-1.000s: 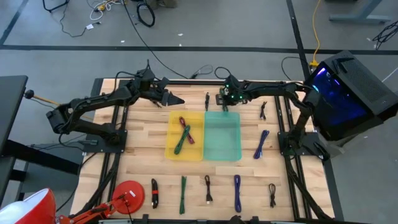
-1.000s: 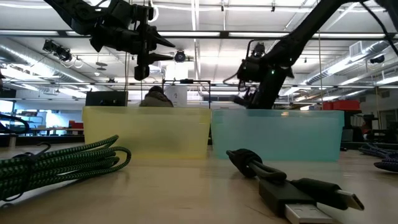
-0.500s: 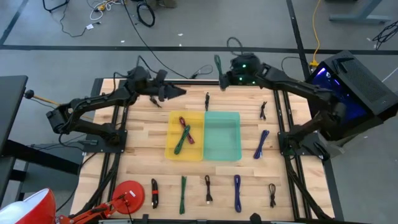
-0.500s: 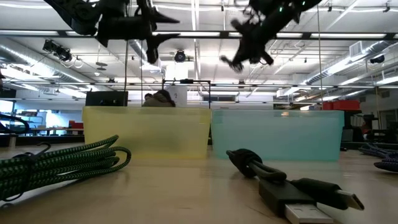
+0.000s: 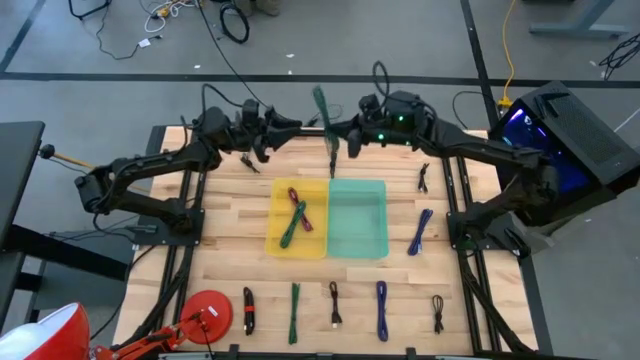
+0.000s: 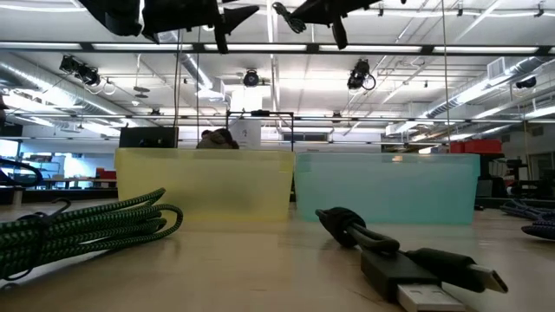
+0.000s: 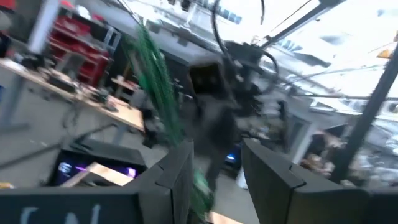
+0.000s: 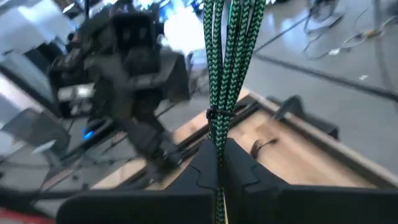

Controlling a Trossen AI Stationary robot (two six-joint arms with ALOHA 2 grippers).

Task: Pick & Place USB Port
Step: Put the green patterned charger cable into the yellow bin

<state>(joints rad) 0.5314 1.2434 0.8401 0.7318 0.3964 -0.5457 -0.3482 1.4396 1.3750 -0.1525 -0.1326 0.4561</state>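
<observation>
The counter [image 5: 230, 270] carries two bins side by side below the raised arms: a yellow bin [image 5: 275, 240] holding a red and a green cable, and a teal bin [image 5: 358, 238], which looks bare, beneath and slightly nearer than the right claw [image 5: 345, 138]. Loose cables lie in rows on the wood, well apart from both claws.

The right claw hangs high above the far edge of the counter, its fingers pressed together on a green braided cable [image 8: 225, 56]. The bundle is folded into several parallel strands bound by a thin tie just beyond the fingertips, and in the overhead view it stands up from the claw as a green streak.

The left claw [image 7: 214, 168] waits just across from it at like height, fingers parted with nothing between them, the green cable just ahead of them.

The bundle looks light and limp: the strands will likely sway and swing when carried. The braid should give decent friction. The tied waist is probably the best hold, since there the strands cannot splay or slip out singly.
</observation>
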